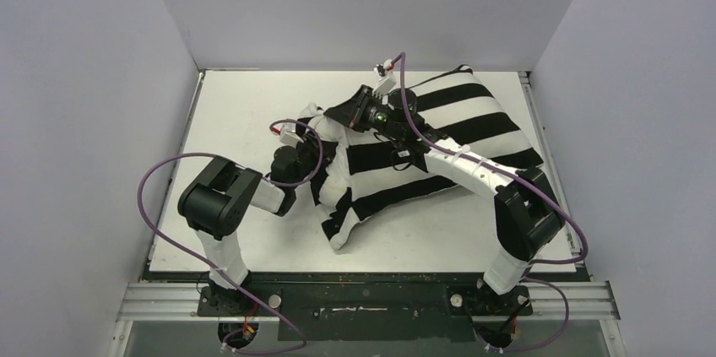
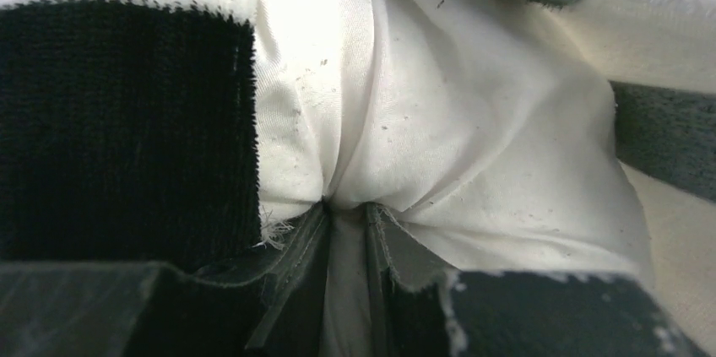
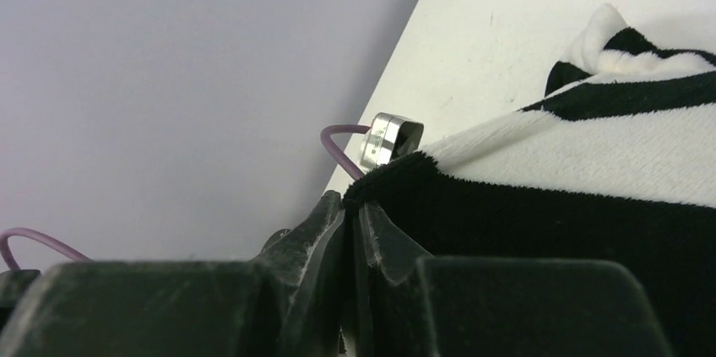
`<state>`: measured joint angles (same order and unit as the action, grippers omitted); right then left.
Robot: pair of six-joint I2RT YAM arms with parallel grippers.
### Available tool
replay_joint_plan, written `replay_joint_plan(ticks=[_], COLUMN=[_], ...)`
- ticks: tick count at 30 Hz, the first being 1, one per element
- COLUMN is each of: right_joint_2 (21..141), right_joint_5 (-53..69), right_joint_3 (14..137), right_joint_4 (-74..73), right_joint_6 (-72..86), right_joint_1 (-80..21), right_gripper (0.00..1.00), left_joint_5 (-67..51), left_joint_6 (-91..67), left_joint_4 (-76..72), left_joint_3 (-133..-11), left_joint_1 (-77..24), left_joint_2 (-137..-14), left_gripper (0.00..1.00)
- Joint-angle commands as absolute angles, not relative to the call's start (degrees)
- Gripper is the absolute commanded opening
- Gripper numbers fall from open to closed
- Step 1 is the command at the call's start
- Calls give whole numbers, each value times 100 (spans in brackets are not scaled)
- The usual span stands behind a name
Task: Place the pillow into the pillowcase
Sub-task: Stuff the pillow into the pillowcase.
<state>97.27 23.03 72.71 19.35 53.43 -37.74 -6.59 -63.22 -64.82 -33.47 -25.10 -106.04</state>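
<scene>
A: Where is the pillowcase lying?

B: The pillowcase [image 1: 473,121] is lying plump across the middle and right of the white table [image 1: 245,112]. Its black and white stripes are running toward the far right corner, and its open end is facing left.

A: And the pillow?

B: The pillow [image 2: 439,121] is showing in the left wrist view as off-white woven cloth bulging out between the striped edges. The rest is sitting inside the case, which is looking well filled.

A: What is the left gripper doing?

B: The left gripper [image 2: 346,209] is pinching a fold of that off-white cloth, with its fingers nearly meeting and only the cloth between them.

A: And the right one?

B: The right gripper [image 3: 350,205] is hanging over the case near its far left corner and is clamping the black edge of the pillowcase, jaws pressed together on the fabric. A purple cable [image 3: 338,142] with a silver plug [image 3: 390,139] is showing just behind that edge.
</scene>
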Motion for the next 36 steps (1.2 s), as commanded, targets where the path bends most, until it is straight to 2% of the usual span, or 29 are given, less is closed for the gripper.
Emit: replay_joint_plan(ticks=[1, 3, 5, 7, 11, 15, 22, 27, 30, 32, 36], right_joint_2=[9206, 9057, 8895, 8712, 8451, 8364, 8723, 9231, 9575, 9816, 10240], right_joint_5=[3258, 2971, 2282, 1857, 1279, 938, 914, 784, 1166, 1424, 1194], right_joint_3=[7002, 7030, 7441, 7693, 7840, 7884, 8264, 8709, 8861, 8951, 8932], right_joint_4=[3640, 2693, 978, 106, -752, -1038, -1318, -1634, -1655, -1710, -1923], right_joint_6=[5954, 5202, 4216, 3667, 3007, 2724, 2397, 2115, 2105, 2130, 2078], right_joint_1=[-4008, -4008, -4016, -3984, -3962, -3952, -3969, -4127, -4203, -4302, -4490], right_gripper=[10, 24, 37, 45, 45, 43, 44, 47, 45, 41, 33], left_joint_5=[-849, -1122, -1484, -1801, -1634, -931, -1005, -606, -701, -782, -705], left_joint_6=[-6384, -6578, -6569, -6334, -5253, -4315, -4245, -4076, -4154, -4176, -3946], left_joint_4=[-5915, -5914, -5494, -4589, -2244, -710, -947, -1278, -1639, -1791, -1347], left_joint_3=[-3233, -3215, -3255, -3416, -3960, -4202, -3937, -3866, -3839, -3884, -4176], left_joint_1=[-2717, -2630, -2486, -2276, -1917, -1784, -1806, -1923, -1989, -2033, -2039], left_joint_2=[-10887, -10614, -10041, -9269, -7703, -6943, -7332, -7851, -8277, -8442, -8194], left_gripper=[22, 22, 25, 31, 42, 44, 45, 45, 45, 39, 6])
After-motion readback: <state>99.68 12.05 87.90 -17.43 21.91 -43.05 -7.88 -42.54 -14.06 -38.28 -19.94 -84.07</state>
